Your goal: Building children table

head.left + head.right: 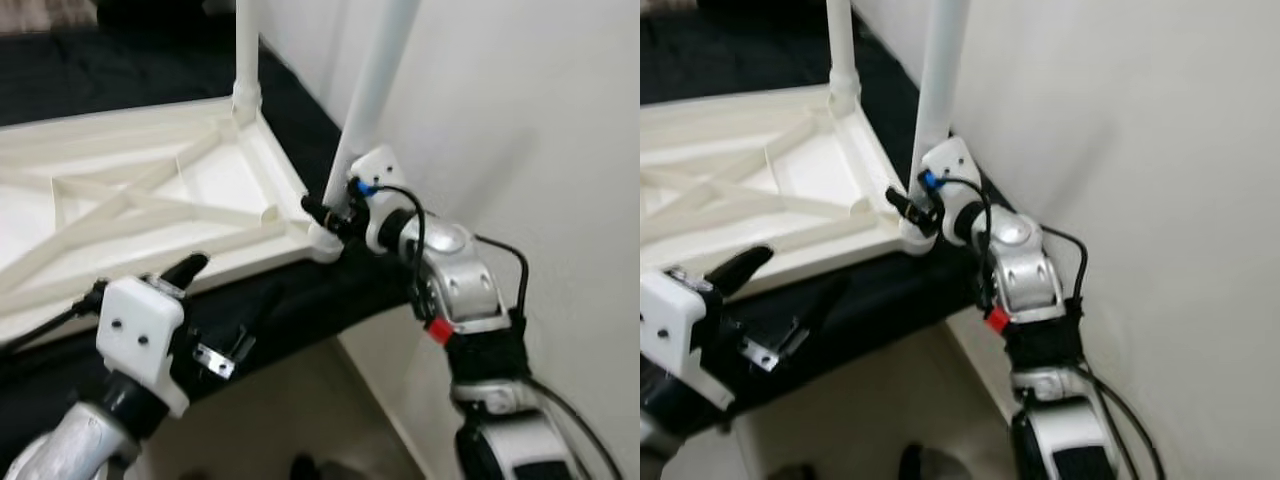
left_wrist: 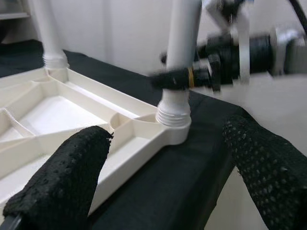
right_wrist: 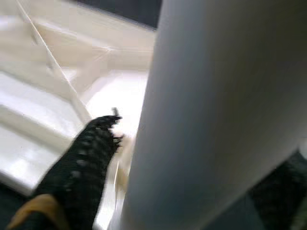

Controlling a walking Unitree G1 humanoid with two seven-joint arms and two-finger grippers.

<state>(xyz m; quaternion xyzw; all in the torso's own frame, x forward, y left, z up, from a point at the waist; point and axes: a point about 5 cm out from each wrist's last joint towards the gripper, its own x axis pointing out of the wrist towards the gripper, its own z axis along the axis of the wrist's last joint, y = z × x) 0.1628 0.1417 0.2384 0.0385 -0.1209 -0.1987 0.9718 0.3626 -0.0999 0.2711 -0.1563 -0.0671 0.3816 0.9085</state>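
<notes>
Left eye view: right arm bent at elbow, forearm reaching forward and up, wrist turned inward, right gripper (image 1: pixel 335 215) at the base of the near table leg (image 1: pixel 375 85). Fingers sit either side of the leg just above its socket; in the right wrist view one black finger (image 3: pixel 84 163) lies beside the white tube, the other barely visible at the far side, so the jaws look open around the leg, a gap showing between finger and tube. Leg tilts slightly, leaning toward the wall (image 1: pixel 540 120) that stands just beyond the gripper.

Left arm lower, forearm angled up from below, white wrist housing facing the camera. Left gripper (image 2: pixel 168 177) hangs just short of the tabletop (image 1: pixel 150 200) edge, fingers spread wide, holding nothing; left wrist view shows both textured pads (image 2: pixel 67 177) apart with the corner socket between them further ahead.

Tabletop is cream-white plastic, upside down, underside ribs and diagonal braces showing, raised rim all round. It lies on a black cloth (image 1: pixel 290 300) covering a raised surface. Threaded collar at the near corner, right under the right gripper, with the leg seated in it. Second leg (image 1: pixel 246 50) stands upright in the far corner socket, beyond the right gripper. Pale floor (image 1: pixel 300 410) below the cloth edge, between the two arms.
</notes>
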